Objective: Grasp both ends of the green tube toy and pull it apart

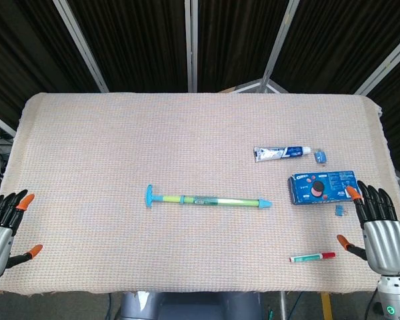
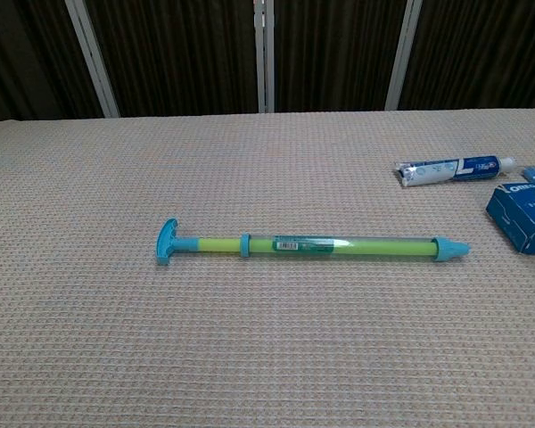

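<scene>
While the long green plastic tube toy with blue T-handle and blue nozzle [image 1: 210, 200] lies flat near the centre of the worktop covered in beige woven cloth [image 1: 120, 133], neither of your hands touches it. The toy runs approx. 9-to-3 in the head view, T-handle at the 9 o'clock end, pointed nozzle at the 3 o'clock end. Your left hand [image 1: 1, 223] sits at the worktop's edge, around 8 o'clock from the toy & well apart from it, fingers spread, holding nothing. Your right hand [image 1: 380, 227] sits at approx. 4 o'clock from the toy, also well apart, fingers spread and empty. Just beside the right hand's fingertips, at its 11 o'clock, lies a blue cardboard biscuit box [image 1: 323, 187]. A white-and-blue toothpaste tube [image 1: 283, 153] lies at the box's 11 o'clock, near it. A thin red, white & green marker pen [image 1: 313, 257] lies near the front edge, at 9 o'clock from the right hand. The chest view shows no hands.
</scene>
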You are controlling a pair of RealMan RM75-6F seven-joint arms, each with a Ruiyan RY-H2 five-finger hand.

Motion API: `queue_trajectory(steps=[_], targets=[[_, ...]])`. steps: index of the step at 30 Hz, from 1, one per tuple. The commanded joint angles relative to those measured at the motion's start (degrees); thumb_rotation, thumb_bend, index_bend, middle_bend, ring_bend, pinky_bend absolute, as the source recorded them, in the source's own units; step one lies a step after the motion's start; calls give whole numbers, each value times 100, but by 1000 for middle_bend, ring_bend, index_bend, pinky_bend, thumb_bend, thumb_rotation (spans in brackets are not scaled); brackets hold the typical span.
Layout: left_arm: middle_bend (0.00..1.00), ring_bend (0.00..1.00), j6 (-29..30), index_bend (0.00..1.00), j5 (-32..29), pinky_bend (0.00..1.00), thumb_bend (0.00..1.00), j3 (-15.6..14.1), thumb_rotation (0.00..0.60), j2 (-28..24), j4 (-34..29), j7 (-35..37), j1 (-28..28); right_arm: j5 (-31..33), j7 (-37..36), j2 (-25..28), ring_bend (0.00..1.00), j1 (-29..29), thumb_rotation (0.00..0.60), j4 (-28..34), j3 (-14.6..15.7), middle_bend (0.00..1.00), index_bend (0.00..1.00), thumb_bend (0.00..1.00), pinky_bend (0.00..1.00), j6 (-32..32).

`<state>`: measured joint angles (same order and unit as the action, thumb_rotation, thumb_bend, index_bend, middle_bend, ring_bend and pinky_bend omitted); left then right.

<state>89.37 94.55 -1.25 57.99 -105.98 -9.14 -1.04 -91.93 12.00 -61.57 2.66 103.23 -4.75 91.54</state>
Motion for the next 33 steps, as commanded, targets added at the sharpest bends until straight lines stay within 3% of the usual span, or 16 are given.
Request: queue_trajectory(steps=[1, 10, 11, 13, 14, 15, 17, 18, 20, 26, 31, 33], targets=[[0, 0, -25, 0, -29, 0, 0, 6, 600, 0, -3, -16, -9, 6, 9, 2, 0, 1, 600, 7, 4, 0, 0, 0, 0, -12], [0, 0, -139, 0, -131, 0, 0, 31, 600, 15, -2, -16, -62, 69, -29, -93, 1, 151, 600, -47, 29, 8, 0, 0, 0, -334], [0, 0, -178, 0, -136, 0, 0, 37, 600, 24, 20, -6, -88, 82, 31, -173, 35, 267, 600, -118, 13, 54, 0, 0, 4, -515], [0, 0, -252, 0, -166, 0, 0, 50, 600, 43, 84, 1, -131, 169, 157, -297, 214, 461, 600, -224, -30, 248, 0, 0, 100, -832], [0, 0, -296, 0, -210, 0, 0, 64, 600, 56, 110, -1, -153, 220, 216, -349, 422, 590, 600, -276, -53, 440, 0, 0, 250, -1049], [0, 0, -345, 0, -270, 0, 0, 85, 600, 70, 129, 0, -178, 265, 280, -408, 568, 755, 600, -348, -101, 573, 0, 0, 405, -1290], [0, 0, -428, 0, -427, 0, 0, 147, 600, 105, 160, -21, -222, 418, 416, -544, 785, 1116, 600, -510, -231, 768, 0, 0, 706, -1807], [0, 0, -459, 0, -490, 0, 0, 169, 600, 123, 175, -47, -238, 496, 466, -600, 866, 1264, 600, -570, -288, 841, 0, 0, 852, -2016], [0, 0, -531, 0, -639, 0, 0, 215, 600, 171, 196, -131, -271, 803, 481, -764, 943, 1662, 600, -665, -432, 914, 0, 0, 972, -2634], [0, 0, -692, 0, -911, 0, 0, 287, 600, 275, 255, -331, -350, 1928, 370, -1152, 1000, 2390, 600, -673, -765, 996, 15, 0, 1000, -3854], [0, 0, -803, 0, -1106, 0, 0, 337, 600, 340, 308, -402, -408, 2678, 780, -1637, 1000, 2870, 600, -971, -894, 1000, 125, 0, 1000, -4258], [0, 0, -849, 0, -1158, 0, 0, 343, 600, 360, 326, -422, -431, 2868, 990, -1874, 1000, 3016, 600, -1096, -908, 1000, 213, 0, 1000, -4235]])
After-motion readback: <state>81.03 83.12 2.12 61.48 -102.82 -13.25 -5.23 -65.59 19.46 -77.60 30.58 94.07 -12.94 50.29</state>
